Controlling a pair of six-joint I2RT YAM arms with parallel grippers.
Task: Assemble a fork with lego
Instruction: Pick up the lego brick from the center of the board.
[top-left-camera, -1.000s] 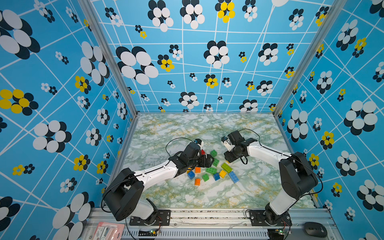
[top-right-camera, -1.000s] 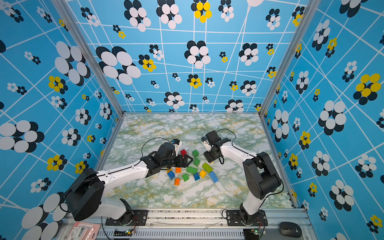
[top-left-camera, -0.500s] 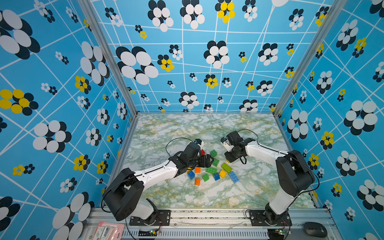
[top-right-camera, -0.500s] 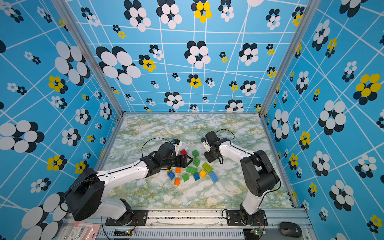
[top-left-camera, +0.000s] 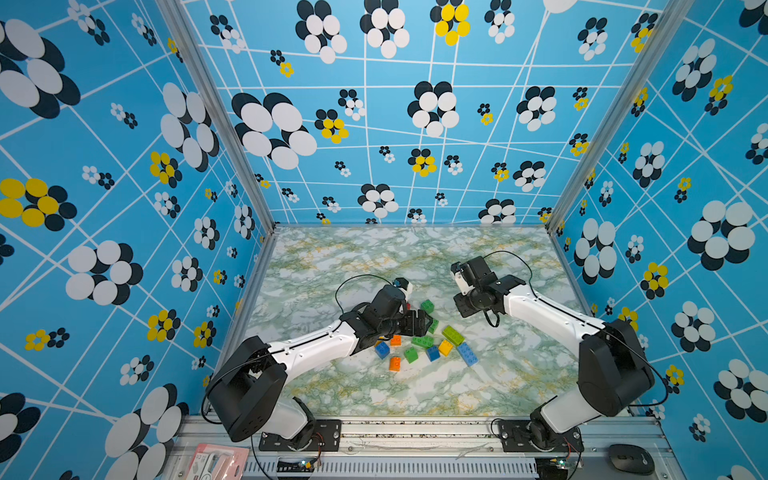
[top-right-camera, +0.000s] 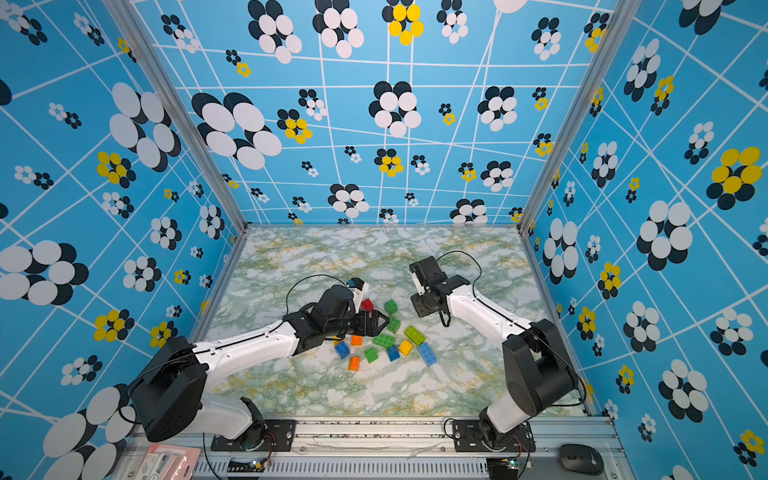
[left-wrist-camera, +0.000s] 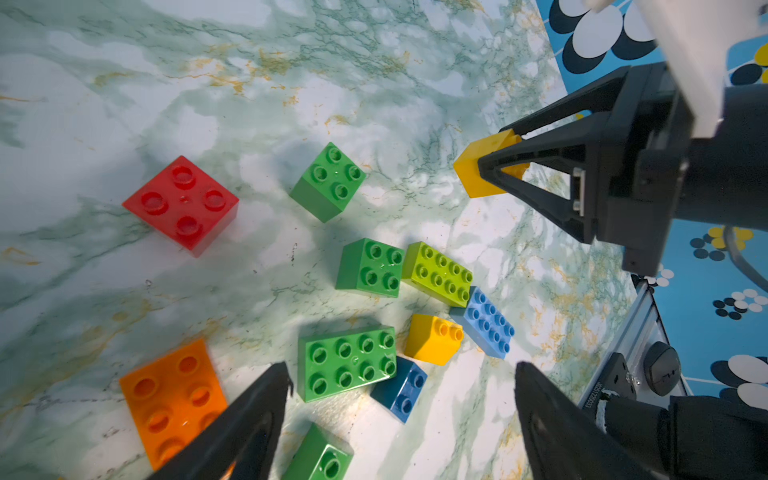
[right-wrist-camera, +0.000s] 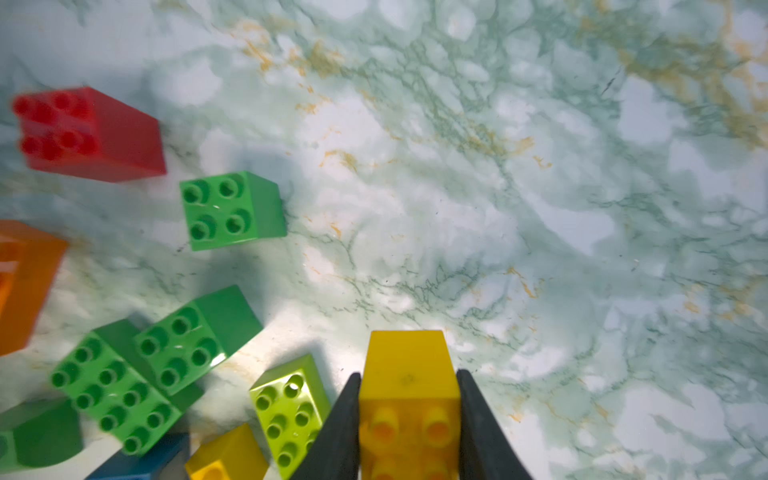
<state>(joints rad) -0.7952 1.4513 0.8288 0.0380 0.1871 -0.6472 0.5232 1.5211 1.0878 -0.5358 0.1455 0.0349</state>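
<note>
The lego bricks lie loose in a cluster at mid-table (top-left-camera: 422, 341) (top-right-camera: 384, 340). In the left wrist view I make out a red square (left-wrist-camera: 181, 203), green squares (left-wrist-camera: 328, 180), a lime oblong (left-wrist-camera: 438, 274), a green oblong (left-wrist-camera: 349, 361), a light blue oblong (left-wrist-camera: 486, 322), a yellow one (left-wrist-camera: 432, 338) and an orange one (left-wrist-camera: 172, 399). My left gripper (left-wrist-camera: 401, 370) (top-left-camera: 424, 324) hovers open over the cluster's left side, holding nothing. Right of the cluster, my right gripper (right-wrist-camera: 408, 374) (left-wrist-camera: 496, 149) is shut on a yellow brick (right-wrist-camera: 405, 353), well above the table.
The marble table (top-left-camera: 374, 257) is boxed in by blue flowered walls at the left, back and right. A metal rail (top-left-camera: 415, 428) runs along the front edge. A pink packet (top-left-camera: 216, 461) and a computer mouse (top-left-camera: 631, 459) lie in front of it.
My right gripper's jaws have drawn together onto the yellow brick. My right arm has lifted it a little, my left arm stays almost where it was, and the loose bricks have not shifted.
</note>
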